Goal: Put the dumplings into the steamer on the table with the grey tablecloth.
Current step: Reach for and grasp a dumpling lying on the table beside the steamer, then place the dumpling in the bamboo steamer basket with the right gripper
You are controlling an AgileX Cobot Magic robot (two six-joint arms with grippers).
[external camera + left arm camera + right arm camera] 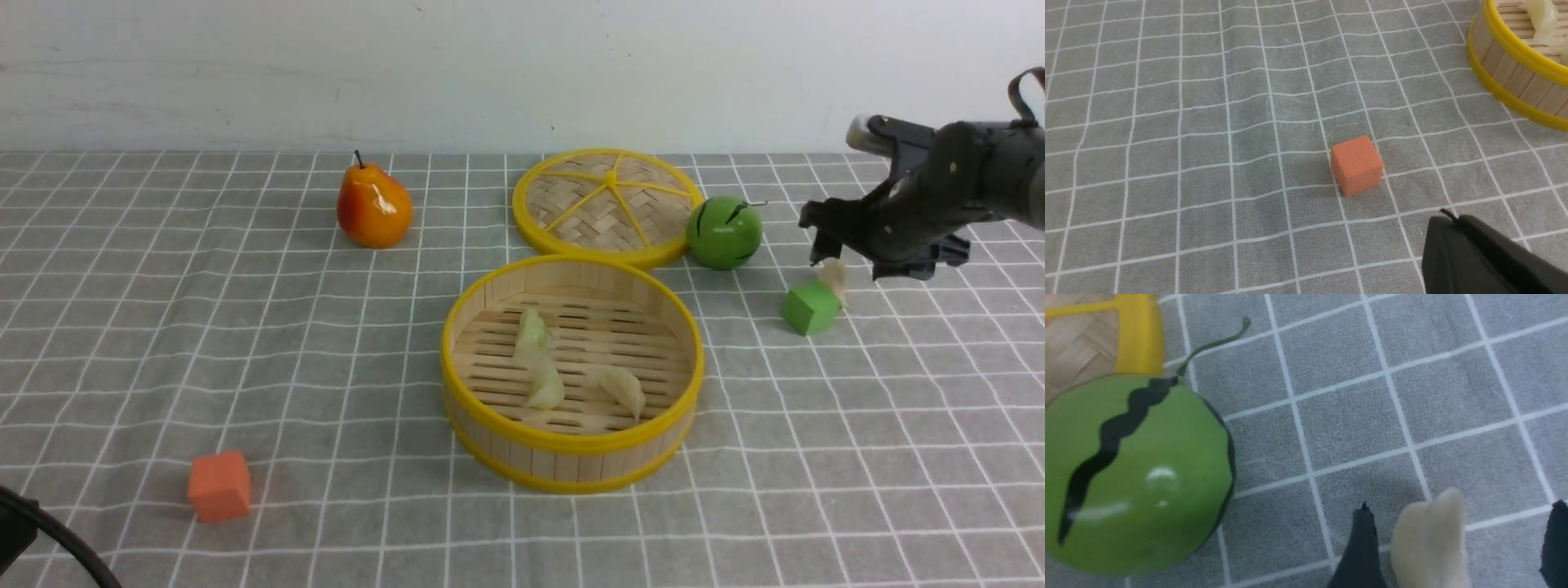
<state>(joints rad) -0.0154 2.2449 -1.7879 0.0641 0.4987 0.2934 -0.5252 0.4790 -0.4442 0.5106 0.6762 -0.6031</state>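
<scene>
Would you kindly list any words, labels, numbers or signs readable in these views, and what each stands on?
None: no readable text, number or sign shows in any view. The steamer, lid, toy watermelon, pear, orange cube and green cube are unmarked; the watermelon carries only dark stripes.

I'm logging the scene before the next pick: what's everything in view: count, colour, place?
dumplings: four, pale cream; three in steamer, one beside green cube
steamer: one, bamboo, yellow rims; centre
lid: one, woven, yellow; behind steamer
pear: one, orange-yellow; back left
watermelon: one, green; right of lid
green cube: one; right
orange cube: one; front left
tablecloth: one, grey checked; underneath
left arm: one, black; jaws shut, near orange cube
right arm: one, black; jaws open around fourth dumpling
</scene>
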